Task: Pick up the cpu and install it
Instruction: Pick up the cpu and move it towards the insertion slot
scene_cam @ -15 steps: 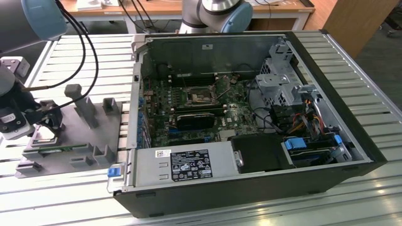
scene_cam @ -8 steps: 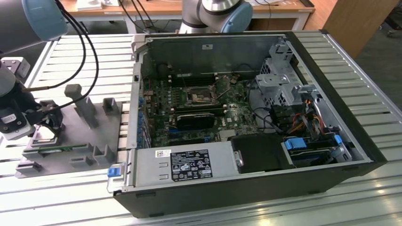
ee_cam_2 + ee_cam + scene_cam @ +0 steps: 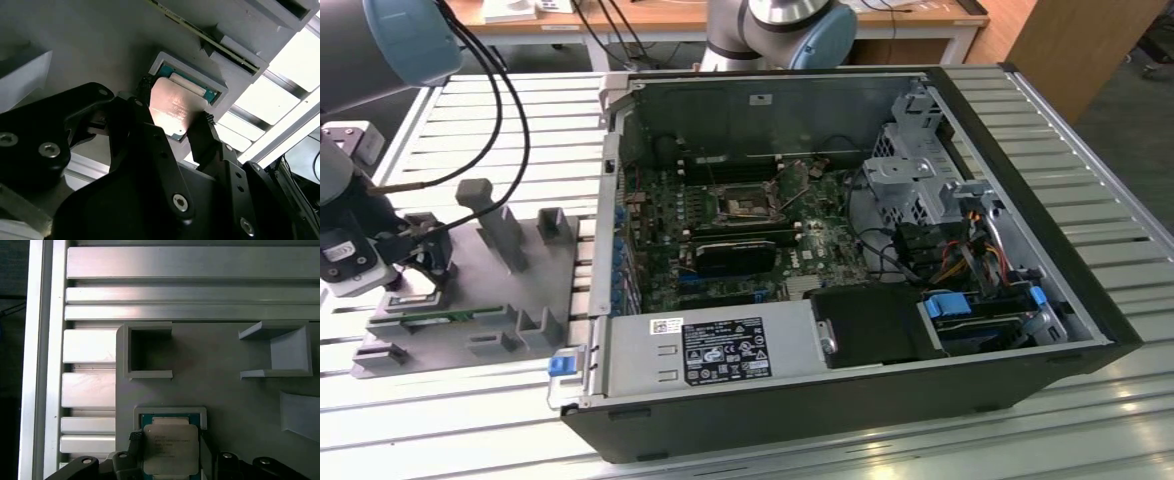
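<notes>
The cpu (image 3: 169, 449) is a flat square chip with a silver-grey top, seen in both wrist views in a pocket (image 3: 170, 416) of the grey holder plate. My gripper (image 3: 170, 452) has one black finger on each side of the chip and is shut on it. In the second wrist view the cpu (image 3: 172, 107) sits in the pocket, between the black fingers (image 3: 142, 107) of the gripper (image 3: 175, 107). In the exterior view the gripper (image 3: 420, 275) hangs over the holder plate (image 3: 494, 300) at that view's left. The motherboard socket (image 3: 750, 207) lies in the open computer case (image 3: 854, 240).
The grey plate carries raised blocks and brackets (image 3: 277, 352) and a square pocket (image 3: 147, 351). A long thin green memory stick (image 3: 220, 47) lies in a slot beside the cpu pocket. Ribbed aluminium table slats (image 3: 190, 270) surround the plate. Cables, a drive cage and a power supply (image 3: 720, 350) fill the case.
</notes>
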You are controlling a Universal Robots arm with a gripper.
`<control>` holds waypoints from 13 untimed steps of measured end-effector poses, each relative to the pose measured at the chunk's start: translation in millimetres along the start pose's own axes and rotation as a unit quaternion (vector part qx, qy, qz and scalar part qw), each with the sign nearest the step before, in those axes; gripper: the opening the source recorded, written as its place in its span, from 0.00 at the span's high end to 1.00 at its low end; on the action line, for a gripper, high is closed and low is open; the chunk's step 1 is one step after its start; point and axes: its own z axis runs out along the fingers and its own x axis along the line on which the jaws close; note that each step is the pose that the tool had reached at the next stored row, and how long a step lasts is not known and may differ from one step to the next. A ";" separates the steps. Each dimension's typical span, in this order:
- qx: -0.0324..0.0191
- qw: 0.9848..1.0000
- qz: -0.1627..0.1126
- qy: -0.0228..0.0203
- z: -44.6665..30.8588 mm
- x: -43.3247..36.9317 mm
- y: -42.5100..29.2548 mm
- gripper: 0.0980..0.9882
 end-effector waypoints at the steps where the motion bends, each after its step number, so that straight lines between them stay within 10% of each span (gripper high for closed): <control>1: 0.000 1.000 0.000 0.000 0.0 0.0 0.0 0.48; 13: 0.000 1.000 0.000 0.000 -1.1 1.3 0.0 0.40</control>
